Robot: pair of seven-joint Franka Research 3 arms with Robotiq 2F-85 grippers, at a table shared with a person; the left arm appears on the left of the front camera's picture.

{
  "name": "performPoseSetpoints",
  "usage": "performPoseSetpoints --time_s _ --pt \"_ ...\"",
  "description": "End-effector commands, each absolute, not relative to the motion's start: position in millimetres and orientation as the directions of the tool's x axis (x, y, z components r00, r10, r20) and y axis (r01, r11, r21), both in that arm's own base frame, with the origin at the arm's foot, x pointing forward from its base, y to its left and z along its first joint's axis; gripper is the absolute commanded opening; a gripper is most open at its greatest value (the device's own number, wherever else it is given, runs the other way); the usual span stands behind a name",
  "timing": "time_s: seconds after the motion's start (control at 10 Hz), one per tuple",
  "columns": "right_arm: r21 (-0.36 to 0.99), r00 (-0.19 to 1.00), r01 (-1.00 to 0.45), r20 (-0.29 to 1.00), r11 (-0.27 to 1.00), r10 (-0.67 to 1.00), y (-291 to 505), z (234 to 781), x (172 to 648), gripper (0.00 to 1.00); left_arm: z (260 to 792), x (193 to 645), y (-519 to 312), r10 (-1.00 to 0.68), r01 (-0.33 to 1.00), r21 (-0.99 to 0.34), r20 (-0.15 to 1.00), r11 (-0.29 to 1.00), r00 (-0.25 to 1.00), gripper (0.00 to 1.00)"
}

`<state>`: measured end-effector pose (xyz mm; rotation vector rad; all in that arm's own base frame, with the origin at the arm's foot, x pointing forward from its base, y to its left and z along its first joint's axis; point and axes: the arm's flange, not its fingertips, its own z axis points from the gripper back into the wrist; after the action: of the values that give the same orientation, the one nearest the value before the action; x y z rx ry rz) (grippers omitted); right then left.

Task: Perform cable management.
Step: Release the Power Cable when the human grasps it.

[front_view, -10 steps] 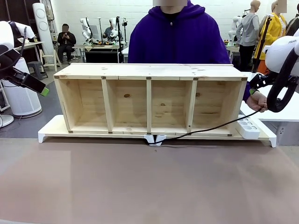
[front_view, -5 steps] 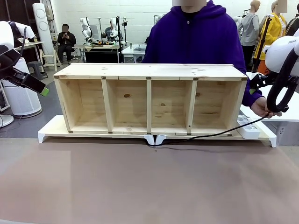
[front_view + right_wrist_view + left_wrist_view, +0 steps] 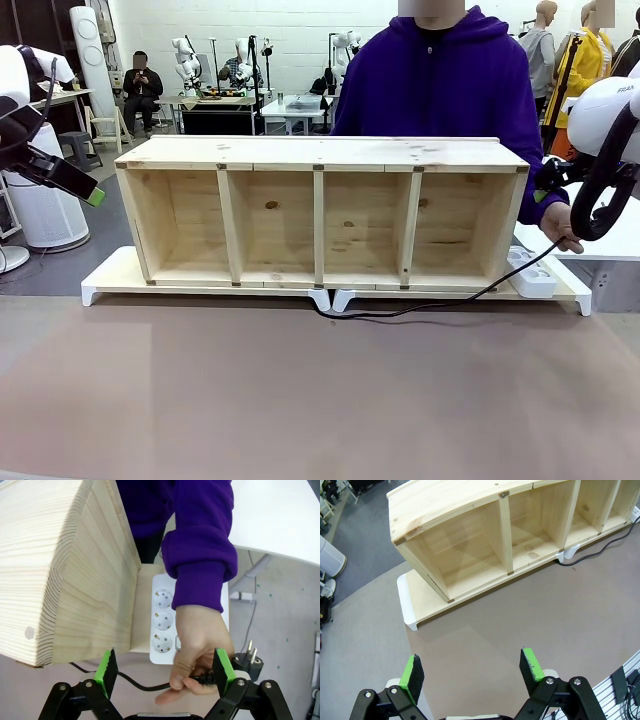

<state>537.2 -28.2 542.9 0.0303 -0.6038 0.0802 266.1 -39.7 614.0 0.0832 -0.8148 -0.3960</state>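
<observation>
Cable trailing along tabletop from shelf front to person's hand, plug end offered between right gripper pads, apparently for handover. Both grippers spread wide, empty; left gripper parked clear.

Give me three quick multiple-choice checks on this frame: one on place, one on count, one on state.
1. Where is the white power strip?
A. by the shelf's right end
B. inside a compartment
C. on top of the shelf

2. How many compartments has the wooden shelf?
A. three
B. four
C. five

3. The right gripper is:
A. shut on the cable
B. open around the person's hand
C. shut on nothing

Key: A, it lies on the white base beside the end panel; B, three dividers; B, pads stand wide either side of the person's hand holding the cable.
</observation>
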Motion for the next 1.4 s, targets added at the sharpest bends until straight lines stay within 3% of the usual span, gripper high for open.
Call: performPoseSetpoints --time_s 0.0,1.3 --pt "0.006 0.823 -0.083 0.564 0.997 0.065 -29.2 541.7 537.1 0.97 614.0 268.3 -40.5 -0.372 0.308 0.224 0.698 0.925 0.612 1.00" --pt "0.006 0.823 -0.083 0.564 0.997 0.065 -29.2 541.7 537.1 0.97 614.0 268.3 -40.5 -0.372 0.308 0.224 0.698 0.925 0.612 1.00"
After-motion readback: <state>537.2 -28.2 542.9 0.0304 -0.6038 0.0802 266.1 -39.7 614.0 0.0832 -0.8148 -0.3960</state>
